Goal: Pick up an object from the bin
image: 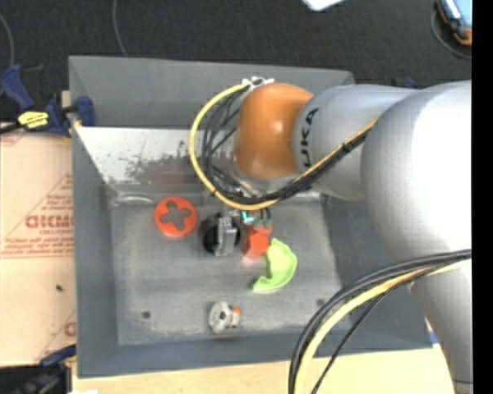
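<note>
Gripper (234, 231) low at bin (148, 286) centre, between black lump (209, 236) and red block (258, 238) — green curved piece (276, 269) just beside; claw state — cannot tell.

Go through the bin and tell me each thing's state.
Orange disc with cross cutout: lying flat, left of the tool.
Red block: on the floor, right of the tool.
Green curved piece: lying loose beside the red block.
Small grey piece: lying alone by the near wall.
Tool: low between disc and block.
</note>
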Robot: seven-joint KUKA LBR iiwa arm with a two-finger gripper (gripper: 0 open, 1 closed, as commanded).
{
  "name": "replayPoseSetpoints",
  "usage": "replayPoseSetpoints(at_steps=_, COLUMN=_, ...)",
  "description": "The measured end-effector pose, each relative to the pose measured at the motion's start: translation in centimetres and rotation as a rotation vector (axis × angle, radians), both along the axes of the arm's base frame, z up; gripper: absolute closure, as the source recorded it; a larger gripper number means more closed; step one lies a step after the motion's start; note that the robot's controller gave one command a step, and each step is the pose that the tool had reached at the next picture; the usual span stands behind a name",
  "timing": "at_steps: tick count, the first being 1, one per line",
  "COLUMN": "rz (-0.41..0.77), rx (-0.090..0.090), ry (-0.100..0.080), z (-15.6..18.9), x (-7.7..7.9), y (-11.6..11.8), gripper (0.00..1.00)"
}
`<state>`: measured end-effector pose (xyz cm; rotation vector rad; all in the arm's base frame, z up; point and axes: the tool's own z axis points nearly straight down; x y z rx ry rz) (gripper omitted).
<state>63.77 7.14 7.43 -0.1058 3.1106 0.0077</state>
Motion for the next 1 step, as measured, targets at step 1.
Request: replayPoseSetpoints(at_steps=1, rz=-0.003, rx=0.000, ry=0.001, z=-0.17, x=0.04, y=0.10, gripper=0.00)
